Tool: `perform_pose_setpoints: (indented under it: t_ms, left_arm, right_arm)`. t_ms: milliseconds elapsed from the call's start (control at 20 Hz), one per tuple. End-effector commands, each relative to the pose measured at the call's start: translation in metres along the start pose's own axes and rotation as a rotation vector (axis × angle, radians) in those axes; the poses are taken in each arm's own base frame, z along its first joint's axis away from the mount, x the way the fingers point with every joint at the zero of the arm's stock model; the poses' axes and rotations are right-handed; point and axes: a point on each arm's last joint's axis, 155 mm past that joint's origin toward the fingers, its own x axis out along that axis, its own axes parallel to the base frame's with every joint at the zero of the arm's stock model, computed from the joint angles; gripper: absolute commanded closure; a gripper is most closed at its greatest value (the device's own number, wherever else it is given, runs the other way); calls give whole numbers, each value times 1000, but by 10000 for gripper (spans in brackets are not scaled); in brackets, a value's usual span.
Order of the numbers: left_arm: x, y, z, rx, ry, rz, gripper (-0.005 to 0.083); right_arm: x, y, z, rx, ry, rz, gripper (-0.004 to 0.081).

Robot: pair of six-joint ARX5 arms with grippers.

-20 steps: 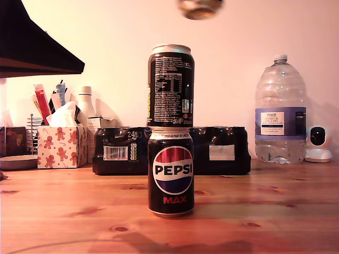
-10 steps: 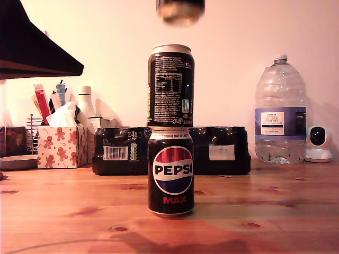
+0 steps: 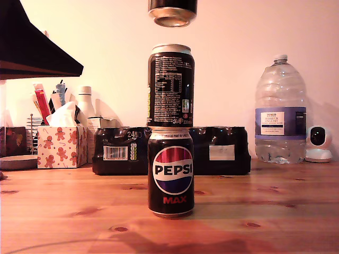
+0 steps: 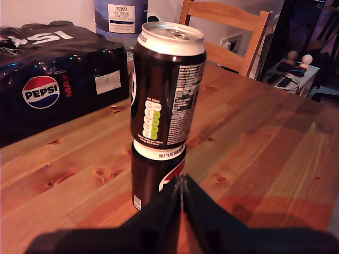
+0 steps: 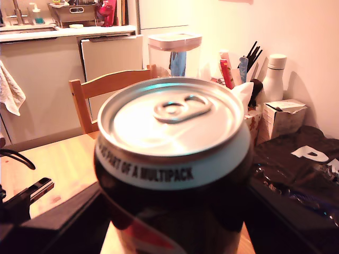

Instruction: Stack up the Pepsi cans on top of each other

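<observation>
Two Pepsi cans stand stacked in the middle of the wooden table point(image 3: 275, 211). The lower can point(image 3: 170, 174) shows its logo and the upper can point(image 3: 170, 87) shows its white text. A third Pepsi can point(image 3: 172, 11) hangs upright in the air just above the stack, apart from it. My second gripper point(image 5: 175, 233) is shut on that third can point(image 5: 172, 159), with dark fingers point(image 5: 58, 222) on either side of it. My first gripper point(image 4: 181, 203) is shut with nothing in it, apart from the stack. Only my first gripper shows in the exterior view, as a dark slanted shape at the upper left.
Right behind the stack lies a black shrink-wrapped multipack point(image 3: 222, 151). A large water bottle point(image 3: 280, 119) and a small white camera point(image 3: 318, 144) stand at the exterior view's right. A tissue box point(image 3: 61, 145) and my first gripper are at its left. A wooden chair point(image 4: 228, 21) stands beyond the table.
The hanging can has moved toward the exterior view's left and come lower, from a blur at the top edge to a clear position over the stack. The stack has not moved.
</observation>
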Motion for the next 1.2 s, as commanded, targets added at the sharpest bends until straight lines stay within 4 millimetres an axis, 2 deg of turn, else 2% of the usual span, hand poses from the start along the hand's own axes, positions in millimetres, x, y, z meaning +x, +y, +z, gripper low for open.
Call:
perform_pose_setpoints:
  t_ms: [0, 300, 800, 1150]
  left_arm:
    - [0, 1, -11, -1, 17, 1, 797]
    - [0, 2, -12, -2, 21, 7, 797]
    - [0, 2, -15, -3, 32, 8, 797]
    - [0, 2, -17, 2, 41, 9, 797]
  right_arm:
    - [5, 1, 4, -6, -32, 5, 561]
    - [14, -2, -8, 6, -2, 4, 561]
    - [13, -4, -17, 9, 33, -3, 561]
    - [11, -13, -23, 19, 53, -25, 561]
